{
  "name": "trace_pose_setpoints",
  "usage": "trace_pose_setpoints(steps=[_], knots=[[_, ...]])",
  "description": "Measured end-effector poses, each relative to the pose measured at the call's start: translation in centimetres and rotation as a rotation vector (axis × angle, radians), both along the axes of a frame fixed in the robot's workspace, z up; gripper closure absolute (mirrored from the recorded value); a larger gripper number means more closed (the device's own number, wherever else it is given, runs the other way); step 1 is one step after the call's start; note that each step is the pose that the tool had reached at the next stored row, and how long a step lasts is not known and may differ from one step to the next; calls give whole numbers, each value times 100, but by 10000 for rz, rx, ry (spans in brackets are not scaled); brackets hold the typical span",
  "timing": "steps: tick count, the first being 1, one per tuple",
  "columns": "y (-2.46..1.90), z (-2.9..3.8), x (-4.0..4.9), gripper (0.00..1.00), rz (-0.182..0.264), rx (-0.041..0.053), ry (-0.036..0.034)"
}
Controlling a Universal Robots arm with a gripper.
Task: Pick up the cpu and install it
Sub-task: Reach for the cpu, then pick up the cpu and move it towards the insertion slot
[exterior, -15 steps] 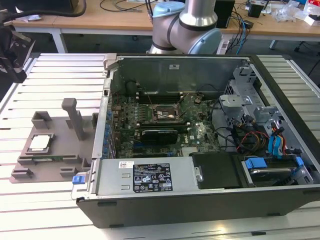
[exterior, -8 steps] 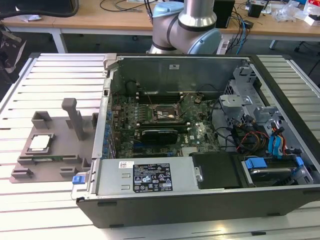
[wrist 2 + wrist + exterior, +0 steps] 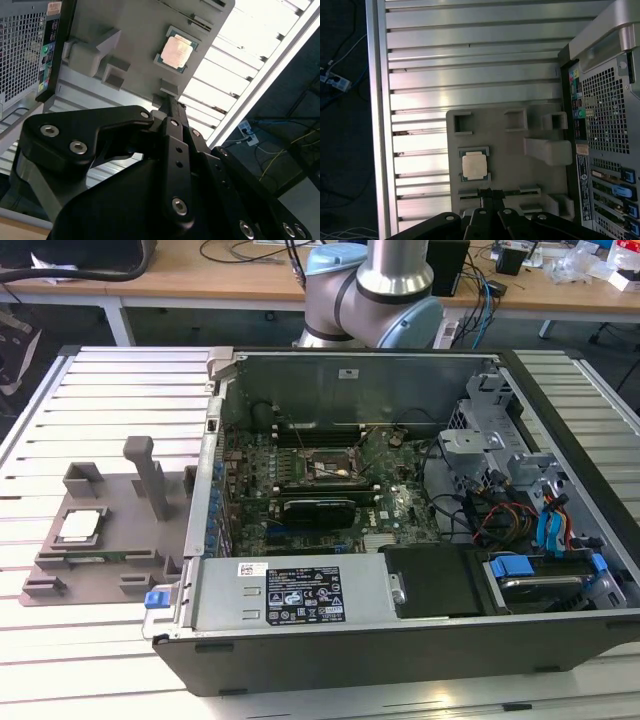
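- The cpu lies flat in a square pocket on the grey tray. Its shiny side faces up.
- In both wrist views the cpu sits alone in its pocket. Nothing touches it.
- In the first wrist view, the black pincer points at the edge of the tray, near the cpu but apart from it.
- The two fingers of the pincer are pressed together. They hold nothing.
- The tray has a tall post and small blocks sticking up around the cpu's pocket.
- The tray rests on a desk made of long silver slats.
- A big open computer case stands just beside the tray, on the exterior view's right of it.
- Inside the case, well apart from the tray, there is a green board with a long black card on it.
- The robot arm rises behind the case.
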State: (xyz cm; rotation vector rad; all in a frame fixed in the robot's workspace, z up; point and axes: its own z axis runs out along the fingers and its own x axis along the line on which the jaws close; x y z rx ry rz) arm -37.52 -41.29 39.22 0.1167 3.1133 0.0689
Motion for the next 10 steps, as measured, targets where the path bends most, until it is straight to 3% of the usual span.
trace_pose_setpoints(steps=[10], knots=[[-5, 0, 0, 89, 1, 0, 0]])
